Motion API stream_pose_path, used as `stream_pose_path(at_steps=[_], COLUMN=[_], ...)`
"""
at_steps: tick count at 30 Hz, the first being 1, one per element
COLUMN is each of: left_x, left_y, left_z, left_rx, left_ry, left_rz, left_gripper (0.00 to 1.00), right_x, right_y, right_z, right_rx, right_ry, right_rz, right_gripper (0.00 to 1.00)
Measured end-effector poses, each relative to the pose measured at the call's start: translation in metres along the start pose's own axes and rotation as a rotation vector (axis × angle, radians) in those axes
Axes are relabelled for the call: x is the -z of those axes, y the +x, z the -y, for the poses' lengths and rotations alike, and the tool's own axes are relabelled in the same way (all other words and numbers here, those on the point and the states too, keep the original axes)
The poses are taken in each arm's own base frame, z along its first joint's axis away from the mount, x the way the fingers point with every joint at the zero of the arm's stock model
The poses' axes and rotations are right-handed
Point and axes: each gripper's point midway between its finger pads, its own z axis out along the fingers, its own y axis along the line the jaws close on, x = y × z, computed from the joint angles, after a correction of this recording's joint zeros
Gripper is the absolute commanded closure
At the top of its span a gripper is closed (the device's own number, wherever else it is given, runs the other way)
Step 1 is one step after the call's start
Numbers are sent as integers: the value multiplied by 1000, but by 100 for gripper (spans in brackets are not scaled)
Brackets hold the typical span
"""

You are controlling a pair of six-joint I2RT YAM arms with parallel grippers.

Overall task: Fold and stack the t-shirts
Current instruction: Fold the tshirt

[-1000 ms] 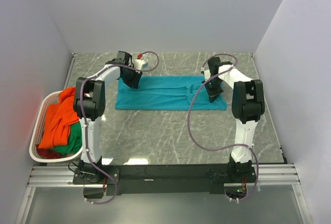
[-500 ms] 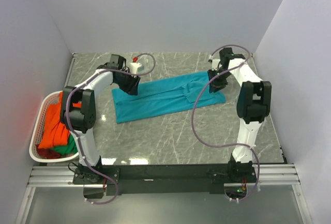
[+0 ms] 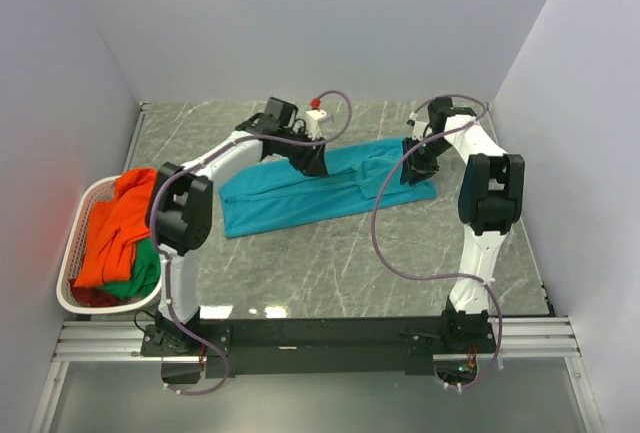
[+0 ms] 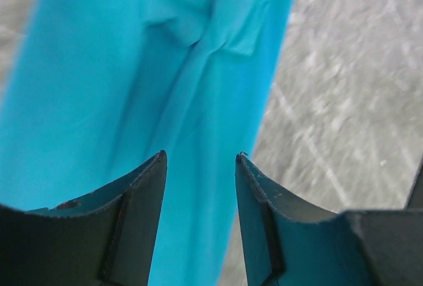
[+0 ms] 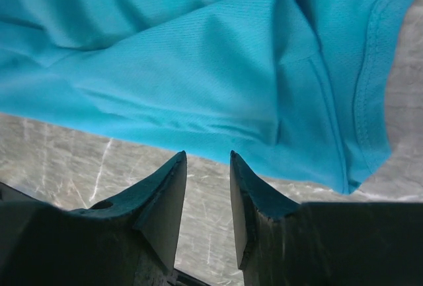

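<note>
your teal t-shirt [image 3: 300, 198] lies on the grey marbled worktop [image 3: 330, 263], folded into a long narrow band. the band runs on a slant: its left end sits nearer the arms and its right end is farther back, toward the right wall. the cloth lies flat, with a few soft creases along its length.

your left pincer [image 4: 200, 157] hangs over the far edge of the band, about midway along it. its fingers stand apart with nothing between them. through the gap in the left wrist view you see only teal cloth below, with bare worktop off to the right.

your right pincer [image 5: 208, 155] is at the right end of the band. its fingers are also apart, a little narrower than the left, and they grip nothing. the right wrist view shows the hemmed edge and corner of the shirt just beyond the fingertips, with marble beneath them.

the orange t-shirt [image 3: 115, 233] and the green t-shirt [image 3: 148, 268] sit bunched together in the white laundry basket [image 3: 105, 305] at the left edge of the worktop, well apart from the teal one. the orange lies on top and spills over the basket's far rim, and the green shows at the side nearer the arm.
</note>
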Motion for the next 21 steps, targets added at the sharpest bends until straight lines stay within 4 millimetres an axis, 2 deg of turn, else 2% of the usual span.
stream_pose_path(at_steps=[4,8,11,14,21], left_x=[-36,-70,-88,-100,-116], left_y=[5,8,7,5,-5], left_z=[17,39,53,60,53], left_rx=[75,164,221,276,344], left_ry=[68,130,159,173,160], left_rz=[-1,2,14,23,52], left_gripper=[46,45,44,44,44], right_x=[-11,-14,-15,-18,-21], right_y=[5,6,2,0,2], right_z=[11,17,18,19,25], right_rx=[-48,-76,-86,-89,-92], right_ry=[3,3,-3,-5,23], right_rz=[-32,-43,-42,-42,-53], right_gripper=[59,59,59,59,57])
